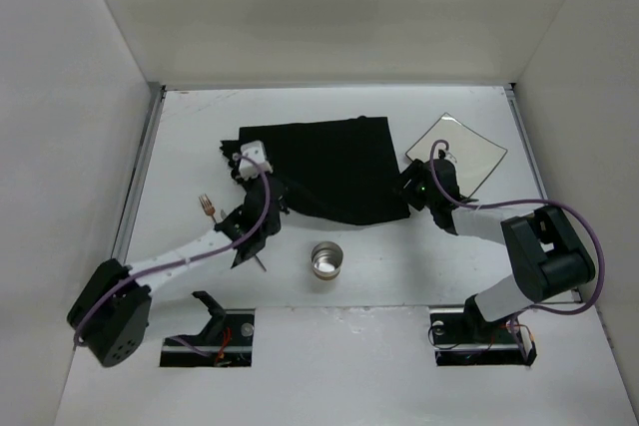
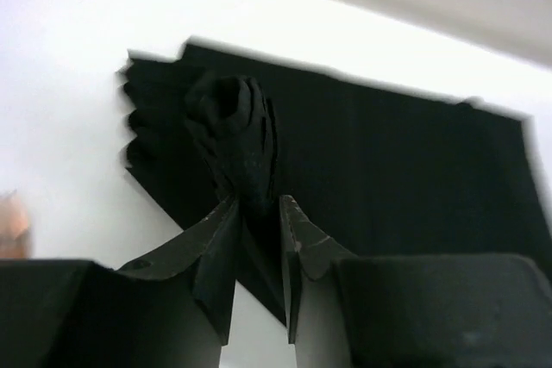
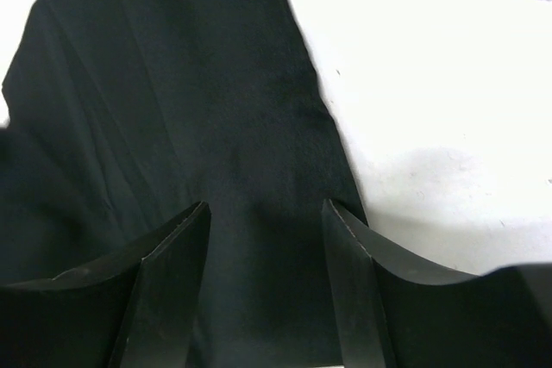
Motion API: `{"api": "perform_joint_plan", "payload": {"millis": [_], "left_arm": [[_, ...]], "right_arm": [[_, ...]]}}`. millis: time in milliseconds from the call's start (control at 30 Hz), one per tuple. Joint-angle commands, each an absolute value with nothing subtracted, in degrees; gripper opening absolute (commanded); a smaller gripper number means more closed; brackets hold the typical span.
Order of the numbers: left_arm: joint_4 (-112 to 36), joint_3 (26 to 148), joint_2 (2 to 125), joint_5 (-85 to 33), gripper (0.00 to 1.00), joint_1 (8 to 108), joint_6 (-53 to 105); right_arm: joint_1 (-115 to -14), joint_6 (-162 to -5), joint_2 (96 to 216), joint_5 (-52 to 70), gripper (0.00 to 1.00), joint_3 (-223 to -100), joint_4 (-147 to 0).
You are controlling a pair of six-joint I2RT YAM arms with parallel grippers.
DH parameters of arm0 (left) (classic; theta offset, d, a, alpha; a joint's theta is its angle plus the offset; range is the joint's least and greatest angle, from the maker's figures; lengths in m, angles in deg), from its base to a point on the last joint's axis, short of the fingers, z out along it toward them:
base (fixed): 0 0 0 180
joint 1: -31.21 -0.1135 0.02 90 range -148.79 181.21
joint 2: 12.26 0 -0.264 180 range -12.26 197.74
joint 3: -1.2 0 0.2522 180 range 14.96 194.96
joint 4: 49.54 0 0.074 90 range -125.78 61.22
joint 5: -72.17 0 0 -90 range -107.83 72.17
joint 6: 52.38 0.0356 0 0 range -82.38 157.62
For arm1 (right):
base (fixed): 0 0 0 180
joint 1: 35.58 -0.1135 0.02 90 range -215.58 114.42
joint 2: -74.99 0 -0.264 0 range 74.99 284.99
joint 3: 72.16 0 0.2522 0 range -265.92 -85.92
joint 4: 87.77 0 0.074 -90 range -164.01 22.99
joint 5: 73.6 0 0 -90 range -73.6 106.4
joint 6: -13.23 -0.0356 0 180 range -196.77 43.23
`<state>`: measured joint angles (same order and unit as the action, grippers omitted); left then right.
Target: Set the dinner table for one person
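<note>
two grippers sat at opposite ends of a black mat (image 1: 329, 172) on the table (image 1: 399, 281). the table was a flat, matte white rectangle under both hands. its long axis seemed to run side to side, from the left gripper's side to the right one's. white walls (image 1: 60, 97) rose beyond each hand and on the far side.

the left gripper (image 1: 242, 163) was clamped on the mat's left edge. in its wrist view the fingers (image 2: 220, 239) pinched a bunched, twisted fold of soft cloth that stood up ahead of the tips, and the rest of the mat spread flat to their right.

the right gripper (image 1: 410, 189) was over the mat's near right corner with its fingers (image 3: 177, 247) apart. wrinkled cloth showed between them and bare white table to their right.

a small coppery fork (image 1: 206, 207) lay just left of the left arm. a round, shiny metal cup (image 1: 326, 259) stood between the arms, nearer than both hands. a square clear plate (image 1: 469, 152) lay just beyond the right gripper, turned like a diamond. bare table lay open left of the left hand, up to the wall.
</note>
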<state>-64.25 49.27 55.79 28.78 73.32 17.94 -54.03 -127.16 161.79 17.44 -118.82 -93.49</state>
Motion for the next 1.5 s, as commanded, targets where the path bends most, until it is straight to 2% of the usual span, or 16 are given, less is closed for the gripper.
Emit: {"api": "perform_joint_plan", "payload": {"millis": [0,100,300,500,700,867,1067,1133,1233,1300,1367,1467], "left_arm": [[-60.8,41.4,47.3,38.7,0.23,74.9,12.3],[-55.7,39.4,43.4,37.6,0.31,74.7,10.2],[-54.6,40.9,44.6,31.8,0.48,69.8,10.4],[-53.7,46.9,55.3,24.9,0.59,61.2,10.2],[-53.8,55.2,72.0,21.8,0.61,52.7,7.3],[-53.8,60.3,81.2,16.9,0.55,48.6,4.0],[-52.7,64.1,87.7,13.7,0.53,46.6,3.0],[-51.8,65.6,89.9,10.0,0.46,46.4,2.5],[-52.0,66.9,92.8,6.7,0.29,46.9,1.6],[-52.0,68.0,94.2,5.4,0.19,46.9,0.5],[-52.0,69.2,95.1,4.3,0.14,46.9,-0.3],[-51.5,71.6,96.1,2.5,0.12,46.9,-1.1]], "right_arm": [[-53.7,-126.5,161.4,18.3,0.62,-121.4,-94.5],[-53.3,-125.9,160.6,19.6,0.63,-122.1,-93.1],[-52.9,-123.0,161.0,24.9,0.65,-124.8,-87.4],[-53.4,-121.1,163.1,26.5,0.64,-128.0,-81.9],[-55.0,-119.9,166.4,26.0,0.65,-132.3,-76.9],[-55.1,-120.4,168.3,23.9,0.63,-133.2,-77.2],[-55.1,-120.5,170.2,23.1,0.59,-134.3,-77.3],[-55.1,-120.9,170.8,21.9,0.57,-134.6,-77.8],[-55.1,-121.7,171.1,19.8,0.45,-134.2,-79.1],[-54.5,-122.4,170.9,18.3,0.28,-133.5,-80.1],[-53.6,-123.3,169.8,18.2,0.17,-132.6,-81.1],[-52.3,-123.8,168.3,18.6,0.15,-132.1,-82.0]]}}
